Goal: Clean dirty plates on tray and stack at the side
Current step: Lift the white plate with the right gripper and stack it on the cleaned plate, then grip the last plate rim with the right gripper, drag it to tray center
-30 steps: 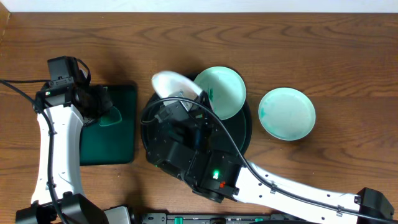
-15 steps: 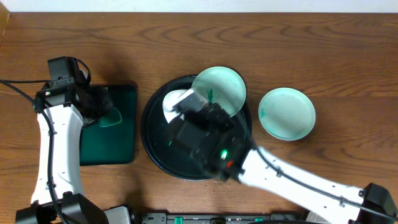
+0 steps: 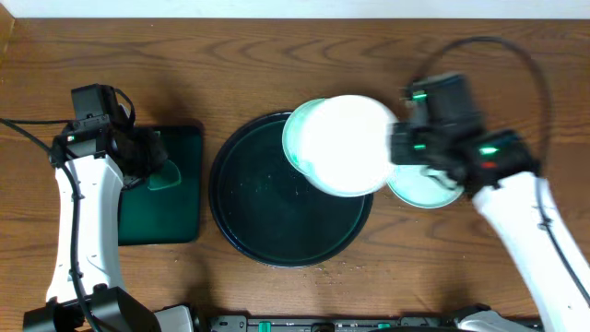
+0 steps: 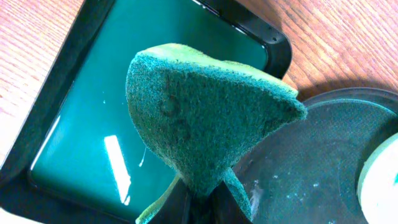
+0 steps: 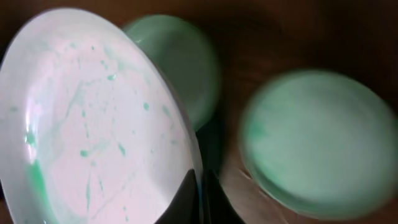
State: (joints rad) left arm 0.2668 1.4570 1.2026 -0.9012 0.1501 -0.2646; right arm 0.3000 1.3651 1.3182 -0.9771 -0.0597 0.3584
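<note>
**A:** From overhead, our right gripper is clamped on the rim of the held plate, which is above the far right part of the tray.

**B:** We judge this as the carry to the side. The table plate lies on the wood just right of the tray, toward the table's right edge. The next move calls for lowering ours squarely onto it.

**A:** The tray plate sits at the tray's far rim, mostly hidden under the held plate. Our left gripper hangs over the green tray, near the left edge.

**B:** The left wrist view shows what overhead barely does. The left gripper pinches the sponge around its middle, above the green tray's glossy floor, with the tray alongside.

**A:** The right wrist view gives us the held plate's face, which overhead shows only as a white blur. It is pale, with green specks and a smear near one rim, so we'd call it not quite clean.

**B:** There the right gripper grips the plate's lower rim. The tray plate shows behind it, and the table plate is blurred to the right.
</note>
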